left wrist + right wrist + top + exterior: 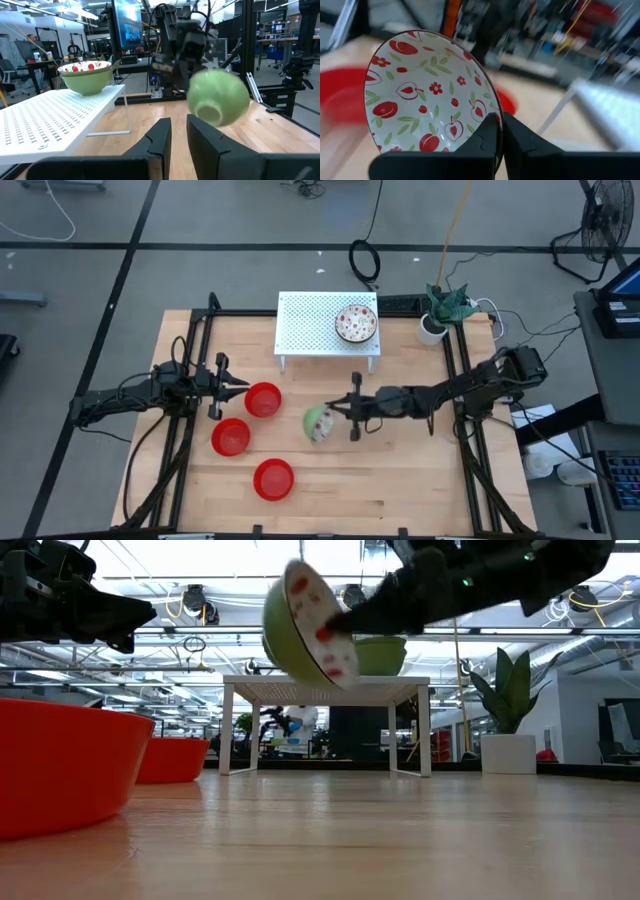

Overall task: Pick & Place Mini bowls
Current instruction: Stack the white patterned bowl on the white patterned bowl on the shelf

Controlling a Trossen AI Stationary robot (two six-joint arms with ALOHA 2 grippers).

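The right gripper [352, 408] is clamped on the rim of one patterned mini bowl [319, 423], holding it tipped on edge above the surface [400, 480]. A second patterned bowl [356, 323] sits on the white perforated stand [300, 325] beyond it. Three red bowls [263, 400] lie near the left gripper [232, 386], whose fingers are slightly parted, holding nothing, well above the nearest one.

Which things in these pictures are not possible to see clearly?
- Left gripper: its wrist view shows the fingers only partly.
- Third red bowl: outside the low view.
- Shelf bowl: one edge blocked in the low view by the held bowl.
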